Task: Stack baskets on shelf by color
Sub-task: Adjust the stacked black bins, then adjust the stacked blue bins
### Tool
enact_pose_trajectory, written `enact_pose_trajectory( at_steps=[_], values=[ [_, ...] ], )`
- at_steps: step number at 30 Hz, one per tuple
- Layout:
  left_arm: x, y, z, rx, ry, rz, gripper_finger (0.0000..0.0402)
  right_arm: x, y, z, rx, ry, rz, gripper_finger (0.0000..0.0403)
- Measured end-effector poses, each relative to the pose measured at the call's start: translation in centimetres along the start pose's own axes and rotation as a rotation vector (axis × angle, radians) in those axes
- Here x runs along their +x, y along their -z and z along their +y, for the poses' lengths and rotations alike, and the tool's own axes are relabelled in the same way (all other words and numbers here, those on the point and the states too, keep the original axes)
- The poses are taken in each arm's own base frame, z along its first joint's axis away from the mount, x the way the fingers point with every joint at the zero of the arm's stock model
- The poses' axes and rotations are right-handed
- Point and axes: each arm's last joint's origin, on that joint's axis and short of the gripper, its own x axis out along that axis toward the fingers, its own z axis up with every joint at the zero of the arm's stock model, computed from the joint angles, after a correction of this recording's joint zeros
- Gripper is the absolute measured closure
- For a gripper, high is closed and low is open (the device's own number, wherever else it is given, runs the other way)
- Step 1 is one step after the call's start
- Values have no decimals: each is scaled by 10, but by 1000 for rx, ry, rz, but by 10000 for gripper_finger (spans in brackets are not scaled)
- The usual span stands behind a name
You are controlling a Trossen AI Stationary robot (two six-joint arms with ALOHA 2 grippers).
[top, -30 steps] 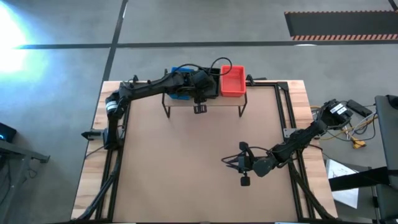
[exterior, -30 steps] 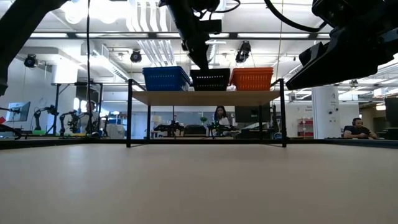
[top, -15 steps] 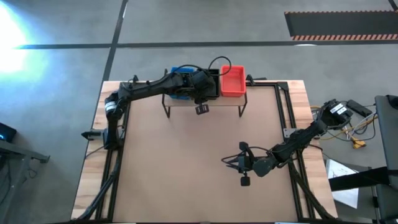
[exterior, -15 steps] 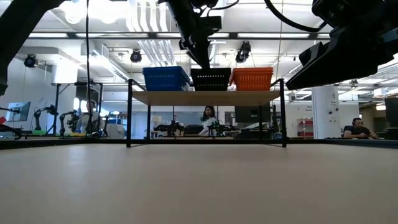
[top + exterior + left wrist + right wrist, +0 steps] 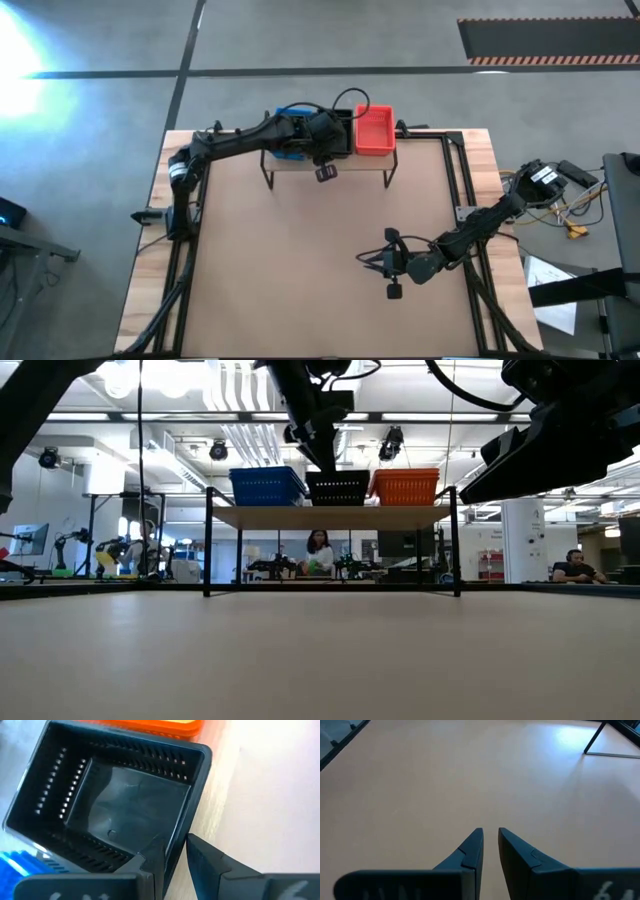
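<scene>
While peering level across the table [image 5: 320,660], get a clean row on the shelf [image 5: 330,517]: blue basket [image 5: 266,486], black basket [image 5: 338,488], orange basket [image 5: 405,487], side by side with barely any gap. Can't tell from there what the left arm is doing, just dark bulk dropping onto the black one. Also only in that view: a person [image 5: 318,550] in the room behind, framed between the shelf legs.

Need the left wrist view for the grip. Shows the left gripper [image 5: 176,840] pinched narrow on the black basket's wall near a corner, one finger [image 5: 152,857] inside, the other outside. Glossy black plastic, smooth floor, neat rows of little slots up the walls, rounded corners. Orange rim just beyond it, a scrap of blue mesh on the opposite side, pale wood grain underneath.

From straight overhead, mostly lose the black one under the arm, but get the layout: shelf at the table's far edge, right gripper [image 5: 385,262] well apart from it, toward the near right.

Right wrist view fills in the rest: two tapered dark wedges with a narrow gap, nothing between them, over matte tan board, with one thin black metal leg [image 5: 597,740] in a corner.
</scene>
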Motion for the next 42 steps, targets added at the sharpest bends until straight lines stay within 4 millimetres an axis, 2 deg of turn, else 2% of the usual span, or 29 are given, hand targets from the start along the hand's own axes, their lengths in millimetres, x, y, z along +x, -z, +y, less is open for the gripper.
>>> enact_pose_trajectory(
  at_steps=[13,25,28,34,38,42],
  values=[
    [1,1,3,-99,-25,12,341,0,0,0,0,0,0,351],
    [-9,-3,3,-92,-23,-20,341,0,0,0,0,0,0,351],
    [-19,-4,5,-90,-21,-43,336,0,0,0,0,0,0,351],
    [-58,4,14,-95,-19,-73,306,-1,-2,0,5,-1,-7,351],
    [-93,22,21,-94,-22,-38,296,-2,-3,-1,8,-1,-13,351],
    [-105,47,33,-146,-122,66,304,-2,-2,-1,7,-1,-11,351]
  ],
)
